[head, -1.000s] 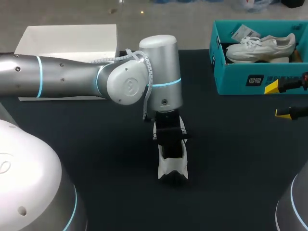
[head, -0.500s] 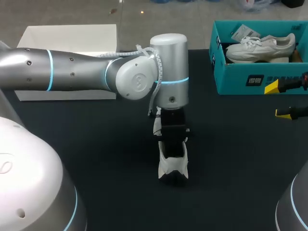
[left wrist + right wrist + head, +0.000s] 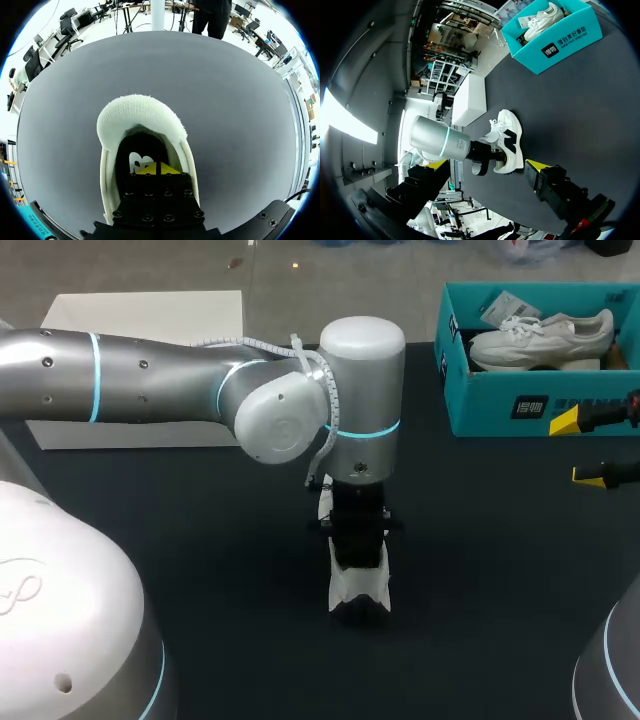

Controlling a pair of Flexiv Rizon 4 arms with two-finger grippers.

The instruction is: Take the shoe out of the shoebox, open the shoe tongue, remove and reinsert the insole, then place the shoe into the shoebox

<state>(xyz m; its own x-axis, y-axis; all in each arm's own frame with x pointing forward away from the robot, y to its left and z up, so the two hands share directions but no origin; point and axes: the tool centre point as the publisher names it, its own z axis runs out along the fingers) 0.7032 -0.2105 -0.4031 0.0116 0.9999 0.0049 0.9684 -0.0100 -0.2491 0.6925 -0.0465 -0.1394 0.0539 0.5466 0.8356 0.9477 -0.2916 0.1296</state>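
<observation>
Our left end effector (image 3: 157, 169) sits inside the white sneaker (image 3: 358, 585) in the middle of the desk (image 3: 200, 540), tips together; any grip on the insole is hidden. We should pull up slowly, with our open right end effector (image 3: 580, 449) idle, clear of the shoe.

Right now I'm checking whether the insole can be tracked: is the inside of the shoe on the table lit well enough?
Left wrist view: the shoe's collar is bright, its inside deep in shadow; only a white mark shows ahead of the left pincer. Head view: the left arm, with soft highlights, hides the opening. Right wrist view: evenly lit, side only.
</observation>
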